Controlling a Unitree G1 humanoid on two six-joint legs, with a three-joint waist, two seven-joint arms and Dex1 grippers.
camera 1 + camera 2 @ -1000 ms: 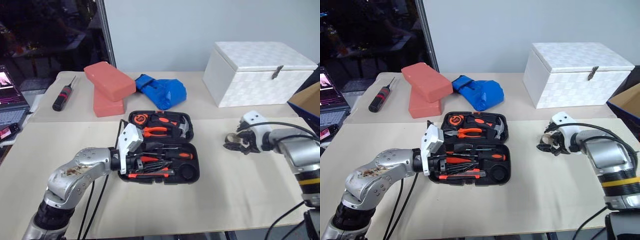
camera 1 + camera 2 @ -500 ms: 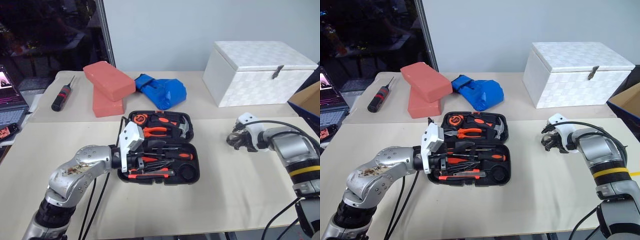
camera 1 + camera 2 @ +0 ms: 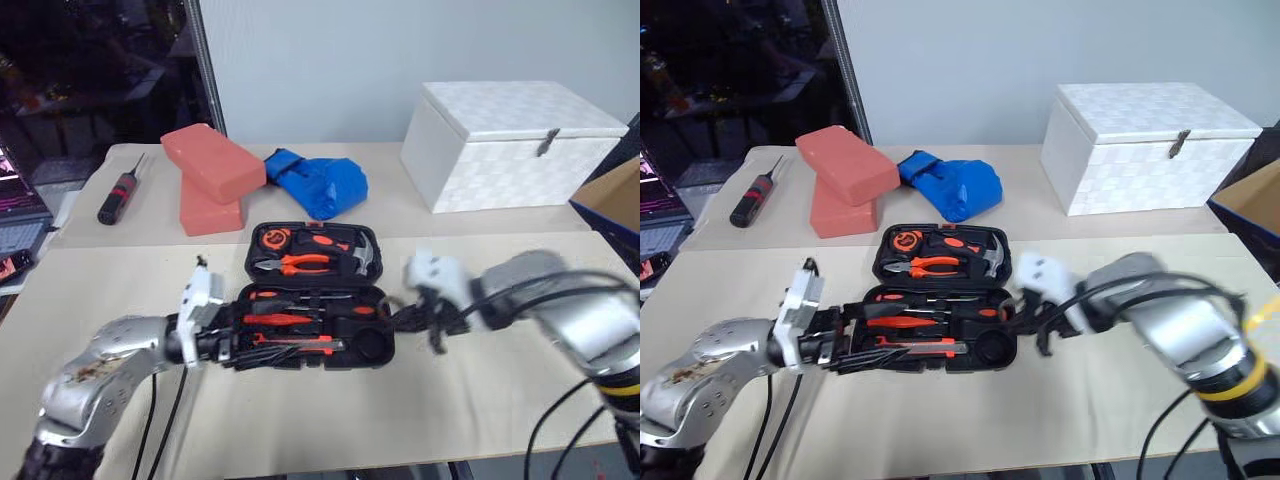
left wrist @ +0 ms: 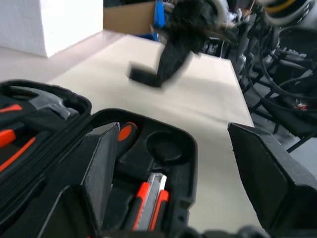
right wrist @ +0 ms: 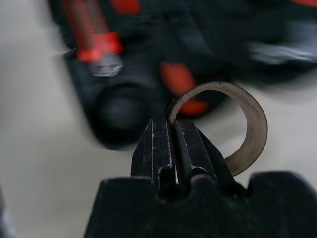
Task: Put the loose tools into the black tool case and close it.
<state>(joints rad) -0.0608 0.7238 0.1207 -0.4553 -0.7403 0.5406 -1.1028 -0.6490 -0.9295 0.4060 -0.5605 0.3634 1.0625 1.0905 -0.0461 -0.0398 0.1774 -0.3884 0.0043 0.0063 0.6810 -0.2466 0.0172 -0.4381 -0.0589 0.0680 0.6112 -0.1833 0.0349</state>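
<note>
— What's at the back, by the white box [image 3: 510,145]?

— Blue bag [image 3: 318,182] well left of it, two red bricks [image 3: 210,176] stacked further left. Blk-and-red screwdriver [image 3: 118,193] beyond those. Cardboard box [image 3: 610,205] just right of the white one.

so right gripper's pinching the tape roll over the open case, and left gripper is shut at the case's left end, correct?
Not quite: the left gripper is open, its fingers spread wide in the left wrist view. The rest holds: the right gripper pinches the tape roll over the open black tool case.
</note>
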